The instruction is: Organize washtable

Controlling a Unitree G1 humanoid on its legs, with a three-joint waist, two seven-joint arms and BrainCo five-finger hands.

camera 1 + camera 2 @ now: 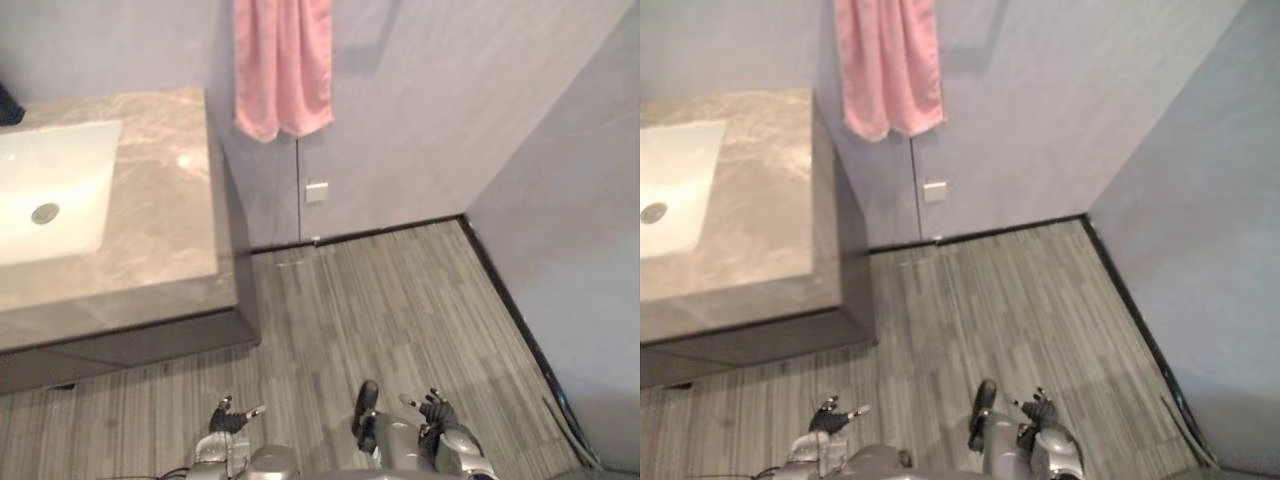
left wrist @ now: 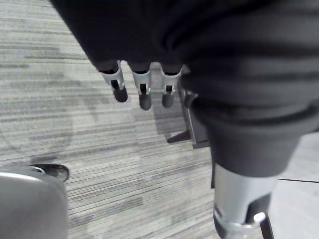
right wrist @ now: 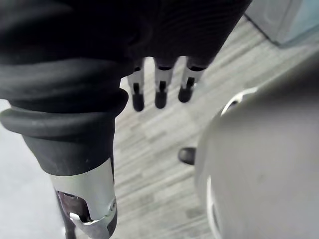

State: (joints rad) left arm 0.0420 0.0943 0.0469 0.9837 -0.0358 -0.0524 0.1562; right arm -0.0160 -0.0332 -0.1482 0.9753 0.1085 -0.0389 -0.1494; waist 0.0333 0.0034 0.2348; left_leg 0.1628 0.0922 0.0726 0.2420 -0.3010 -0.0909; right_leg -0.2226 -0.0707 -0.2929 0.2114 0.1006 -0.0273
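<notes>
Two hands hang low over the striped grey floor (image 1: 400, 300), both well apart from the counter (image 1: 150, 250).

- Left hand (image 1: 228, 419): fingers (image 2: 144, 97) straight and slack, holding nothing. It is the hand nearer the counter's front edge.
- Right hand (image 1: 437, 411): fingers (image 3: 160, 94) also straight and empty. It is farther from the counter than the left.

Counter: grey-brown stone top, set against the wall, with a dark cabinet front beneath it.
- White rectangular sink (image 1: 55, 185) sunk into the top, round metal drain (image 1: 45, 212) in its bottom.
- Dark object (image 1: 8, 105) at the counter's back edge, behind the sink; cut off, so I cannot tell what it is.

Pink towel (image 1: 283, 65) hangs on the wall just past the counter's back corner. A small white wall plate (image 1: 316, 191) sits lower on that wall, below the towel and near the counter's side.
</notes>
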